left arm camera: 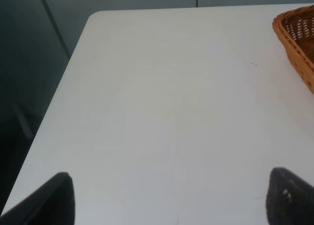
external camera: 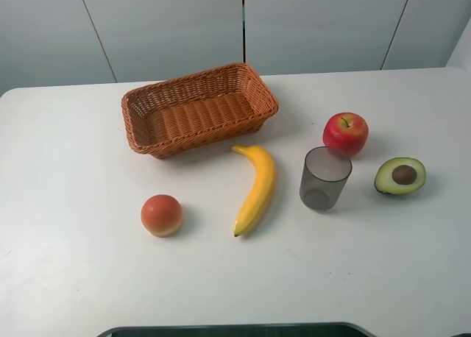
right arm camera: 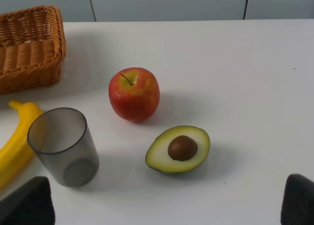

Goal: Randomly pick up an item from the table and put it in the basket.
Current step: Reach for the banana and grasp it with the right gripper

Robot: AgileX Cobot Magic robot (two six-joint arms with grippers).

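Note:
The yellow banana (external camera: 256, 188) lies on the white table (external camera: 73, 278) just in front of the wicker basket (external camera: 197, 109), which holds nothing. The right wrist view shows part of the banana (right arm camera: 13, 141) and a corner of the basket (right arm camera: 29, 48). My right gripper (right arm camera: 164, 205) is open and empty, above the table on the near side of the avocado half. My left gripper (left arm camera: 171, 205) is open and empty over bare table near its left edge, with the basket's rim (left arm camera: 294, 38) off to one side. Neither gripper shows in the exterior view.
A round orange-pink fruit (external camera: 162, 215) lies left of the banana. A grey translucent cup (external camera: 324, 178) stands right of it, with a red apple (external camera: 345, 133) behind and an avocado half (external camera: 399, 175) further right. The table's left edge (left arm camera: 59, 97) is close to the left gripper.

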